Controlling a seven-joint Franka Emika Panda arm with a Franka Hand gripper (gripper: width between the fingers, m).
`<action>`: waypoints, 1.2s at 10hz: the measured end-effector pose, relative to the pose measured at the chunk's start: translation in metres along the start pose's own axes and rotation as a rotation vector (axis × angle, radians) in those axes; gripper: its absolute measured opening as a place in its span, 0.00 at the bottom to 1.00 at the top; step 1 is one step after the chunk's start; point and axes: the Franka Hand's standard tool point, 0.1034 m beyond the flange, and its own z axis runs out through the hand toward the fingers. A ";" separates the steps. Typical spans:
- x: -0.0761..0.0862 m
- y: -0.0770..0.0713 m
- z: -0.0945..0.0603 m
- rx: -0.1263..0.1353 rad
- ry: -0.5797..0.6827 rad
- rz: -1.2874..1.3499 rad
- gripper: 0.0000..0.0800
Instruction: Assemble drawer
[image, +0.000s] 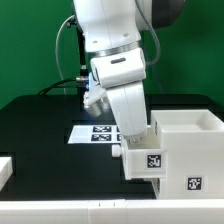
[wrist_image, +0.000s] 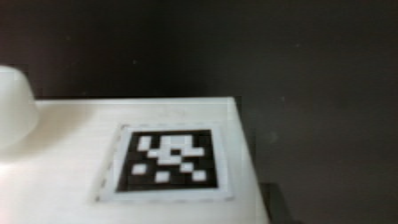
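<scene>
In the exterior view the drawer (image: 145, 160), a small white tray with a black-and-white tag on its near side, hangs above the table against the left side of the larger white tagged box (image: 190, 150). My gripper (image: 133, 142) comes down onto the drawer's top from the exterior view's left and is shut on it; its fingertips are hidden by the hand and the drawer. In the wrist view a white tagged face of the drawer (wrist_image: 173, 158) fills the lower part, very close, and one dark finger (wrist_image: 294, 207) shows beside it.
The marker board (image: 95, 133) lies on the black table behind the arm. Another white part (image: 5, 170) sits at the exterior view's left edge. A rounded white shape (wrist_image: 15, 110) shows at the edge of the wrist view.
</scene>
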 end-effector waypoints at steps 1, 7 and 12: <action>-0.001 0.000 0.000 -0.006 -0.001 0.001 0.05; -0.002 0.001 -0.012 0.016 -0.008 0.030 0.35; -0.041 0.018 -0.049 0.060 -0.020 0.026 0.80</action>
